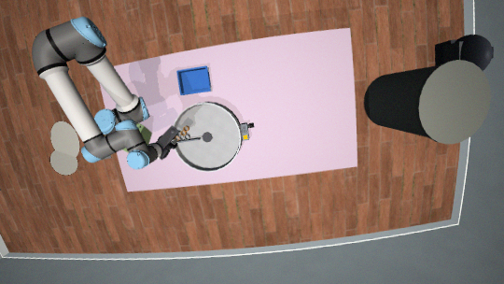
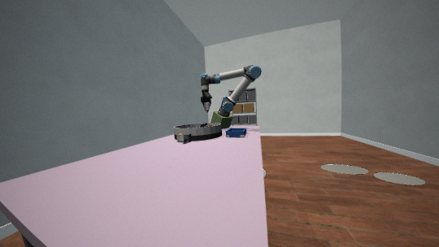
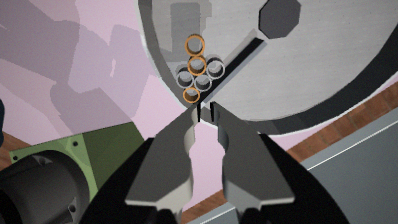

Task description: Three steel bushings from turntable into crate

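Observation:
My gripper (image 2: pixel 207 110) (image 3: pixel 205 103) is shut with nothing between the fingertips, which show only a narrow gap. It hangs above the near edge of the turntable (image 1: pixel 215 156) (image 2: pixel 197 131) (image 3: pixel 340 65). In the wrist view, a steel bushing (image 3: pixel 223 70), a second steel bushing (image 3: pixel 177 79) and a third steel bushing (image 3: pixel 203 90) stand clustered just beyond the fingertips. Three orange bushings stand among them in a rough line, the closest orange bushing (image 3: pixel 191 102) near the left fingertip. The blue crate (image 1: pixel 195 81) (image 2: pixel 236 132) shows no bushings inside in the top view.
A dark bar (image 3: pixel 235 67) runs from the turntable's central hub (image 3: pixel 280 18) to the rim beside the bushings. The arm's green base (image 3: pixel 112 155) is left of the gripper in the wrist view. A small device (image 1: pixel 245 132) sits on the turntable's far side.

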